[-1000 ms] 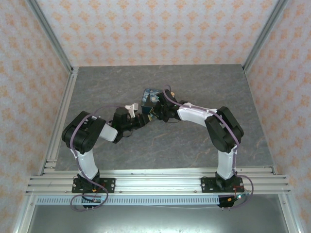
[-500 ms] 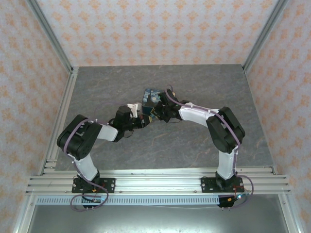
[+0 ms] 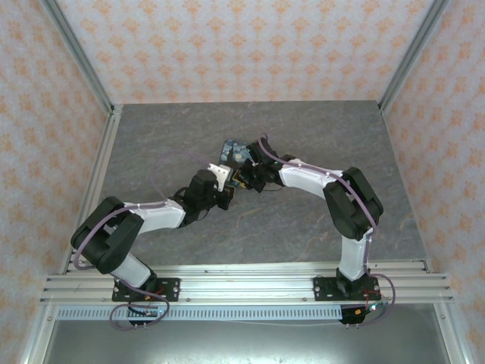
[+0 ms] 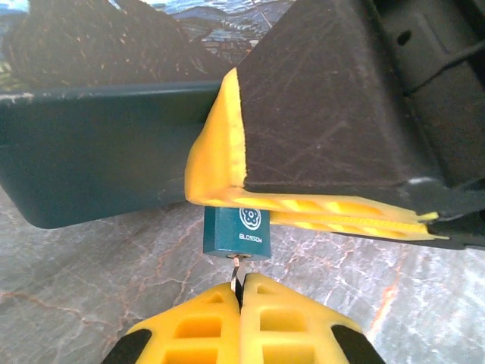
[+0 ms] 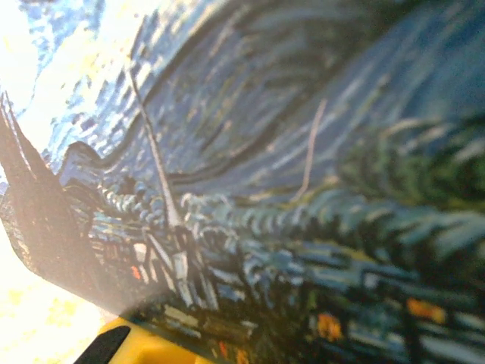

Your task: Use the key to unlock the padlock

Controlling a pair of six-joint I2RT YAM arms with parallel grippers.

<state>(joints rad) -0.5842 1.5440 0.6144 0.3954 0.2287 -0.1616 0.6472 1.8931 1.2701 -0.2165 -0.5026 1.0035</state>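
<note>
Two yellow fingertips of my left gripper (image 4: 240,282) are pressed flat together at the bottom of the left wrist view. Between them they pinch the key (image 4: 237,267), a thin metal sliver poking out ahead of the tips. The padlock (image 4: 236,230) sits directly in front of it: a small teal body hanging above the table (image 4: 91,280), just beside the dark wall of the tin (image 4: 98,159).

The key's long axis runs straight along the line of my fingers and meets the middle of the padlock's underside, where I take the keyway to be. Its tip touches that face, but I can't tell how deep it is seated.

The right gripper (image 3: 244,176) comes in from the other side, and one of its yellow pads covers the top of the padlock. Whether it is actually clamping the padlock I cannot tell. My judgement: the left arm does the work next, pushing in along this axis and then twisting, and any sideways drift risks bending the key.
</note>
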